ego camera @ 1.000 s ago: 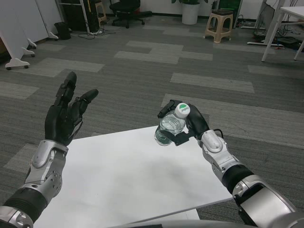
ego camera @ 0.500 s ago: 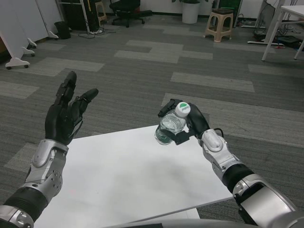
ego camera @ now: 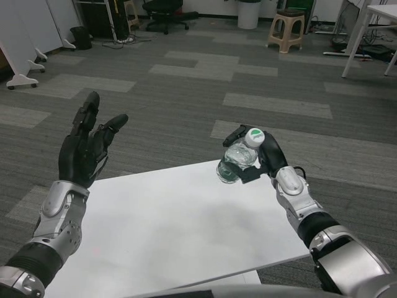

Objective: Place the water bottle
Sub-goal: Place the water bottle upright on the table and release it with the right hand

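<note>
The right hand (ego camera: 263, 158) is gripping the water bottle (ego camera: 237, 162) around its sides, tilting it just above the table (ego camera: 167, 230) edge below, probably readying a set-down, while the left hand (ego camera: 84, 149) is hovering empty, fingers spread, well apart.

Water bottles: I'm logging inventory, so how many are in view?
1. The water bottle is held by the right hand above the white table's far edge.
</note>
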